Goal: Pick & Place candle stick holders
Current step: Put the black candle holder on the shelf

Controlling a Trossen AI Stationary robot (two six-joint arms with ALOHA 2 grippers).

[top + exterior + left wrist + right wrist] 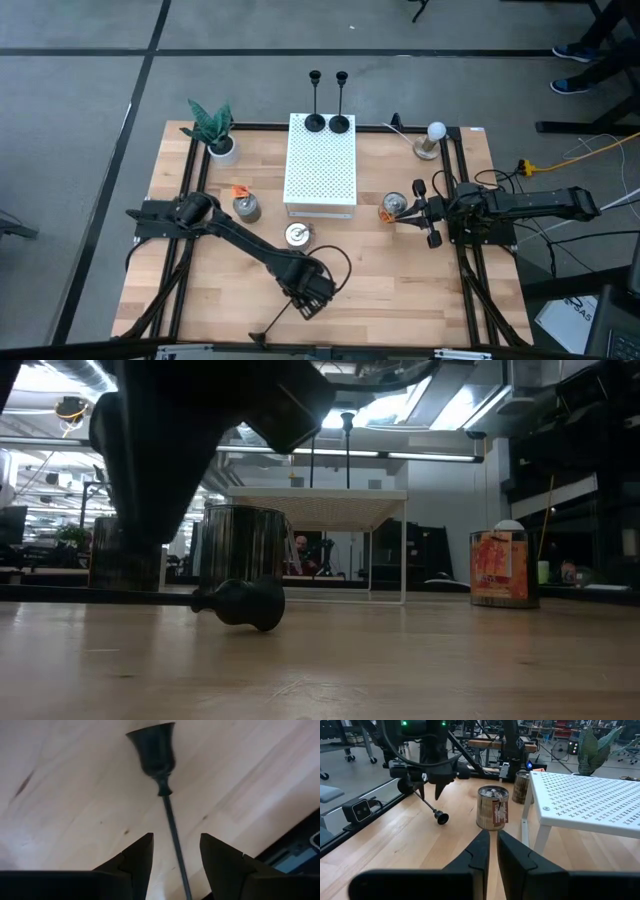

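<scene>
A candlestick lies flat on the counter at its near edge, cup end toward the centre and base toward the edge. The left pincer hangs just above its stem with jaws spread, one either side, nothing gripped. The stem is thin and round: if the jaws close off-centre or too high it could roll aside or slip out, and a grip far from the middle would let it swing once lifted. Farther in stand three tins; a swinging stick could clip the nearest. At mid-right the right pincer waits, jaws nearly together, empty. Two more candlesticks already stand on the white rack, at its far edge.
</scene>
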